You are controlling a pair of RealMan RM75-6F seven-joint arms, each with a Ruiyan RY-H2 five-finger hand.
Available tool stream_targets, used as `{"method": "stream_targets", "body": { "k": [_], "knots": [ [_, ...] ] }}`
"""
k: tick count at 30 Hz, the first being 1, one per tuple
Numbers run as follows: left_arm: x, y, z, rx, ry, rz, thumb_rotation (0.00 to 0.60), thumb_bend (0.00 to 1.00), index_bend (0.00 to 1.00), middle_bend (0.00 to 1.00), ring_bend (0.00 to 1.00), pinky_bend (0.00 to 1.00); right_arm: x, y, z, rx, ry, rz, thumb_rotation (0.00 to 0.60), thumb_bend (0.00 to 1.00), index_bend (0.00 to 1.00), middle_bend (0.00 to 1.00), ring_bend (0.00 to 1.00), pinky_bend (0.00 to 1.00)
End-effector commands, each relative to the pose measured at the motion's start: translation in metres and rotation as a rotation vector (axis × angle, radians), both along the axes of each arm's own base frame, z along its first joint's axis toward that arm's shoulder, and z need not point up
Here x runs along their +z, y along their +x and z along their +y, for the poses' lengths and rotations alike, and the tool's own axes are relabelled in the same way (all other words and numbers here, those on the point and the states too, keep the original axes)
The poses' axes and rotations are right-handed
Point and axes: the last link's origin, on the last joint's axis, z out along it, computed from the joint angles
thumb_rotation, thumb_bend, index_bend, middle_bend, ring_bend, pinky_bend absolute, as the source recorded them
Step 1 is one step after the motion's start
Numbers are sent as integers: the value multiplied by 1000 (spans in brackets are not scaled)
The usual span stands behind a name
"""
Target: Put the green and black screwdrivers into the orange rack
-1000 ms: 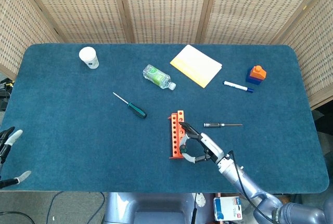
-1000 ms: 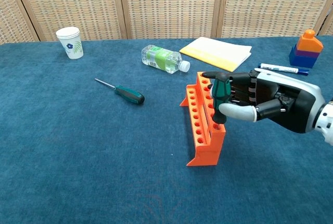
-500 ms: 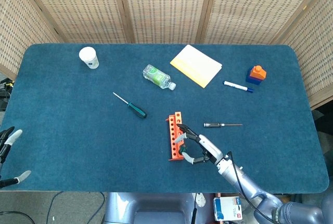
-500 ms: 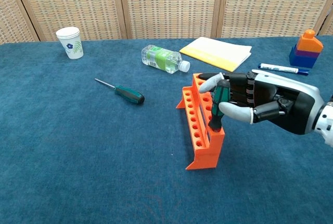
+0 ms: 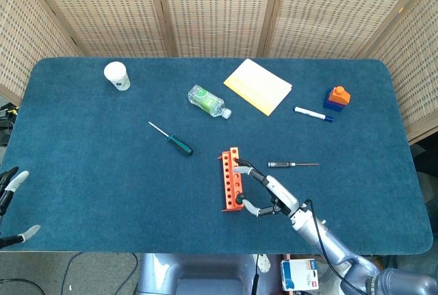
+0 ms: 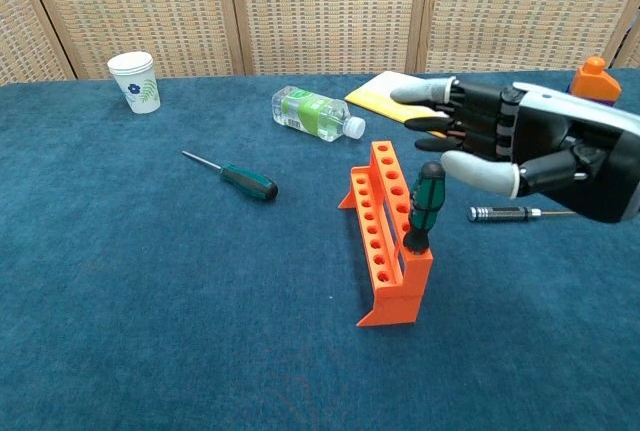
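Head view: right hand (image 5: 263, 192) beside the orange rack (image 5: 230, 178), fingers spread, empty; second green-and-black screwdriver (image 5: 172, 139) lies on the table, well apart to the left. Left hand (image 5: 10, 196) at the table's edge, open and empty. Chest view: one screwdriver (image 6: 424, 205) stands upright in the rack's near end, released; next step, likely, fetching the lying one.

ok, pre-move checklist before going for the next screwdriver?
1. Green-and-black screwdriver seated upright in orange plastic rack: ok.
2. Right hand released, fingers apart, holding nothing: ok.
3. Rack standing on the blue table: ok.
4. Second green-handled screwdriver lying free, nothing on it: ok.
5. Slim black screwdriver reachable beside right hand: ok.
6. Left hand at table edge, open and empty: ok.
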Motion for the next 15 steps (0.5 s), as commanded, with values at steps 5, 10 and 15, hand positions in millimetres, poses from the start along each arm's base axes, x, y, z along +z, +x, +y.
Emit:
{"method": "stream_targets", "body": {
  "k": [5,10,15],
  "knots": [
    [3,-1,-1,-4,6,-7,600,0,0,0,0,0,55,-6,-22,-12,-206,86,600,434,135,0,0,0],
    [4,0,-2,-10,8,-9,600,0,0,0,0,0,92,-42,-55,-62,-386,578,600,433,135,0,0,0],
    [3,1,-2,-15,1,-11,600,0,0,0,0,0,87,-62,-67,-22,-472,979,600,341,135,0,0,0]
  ]
}}
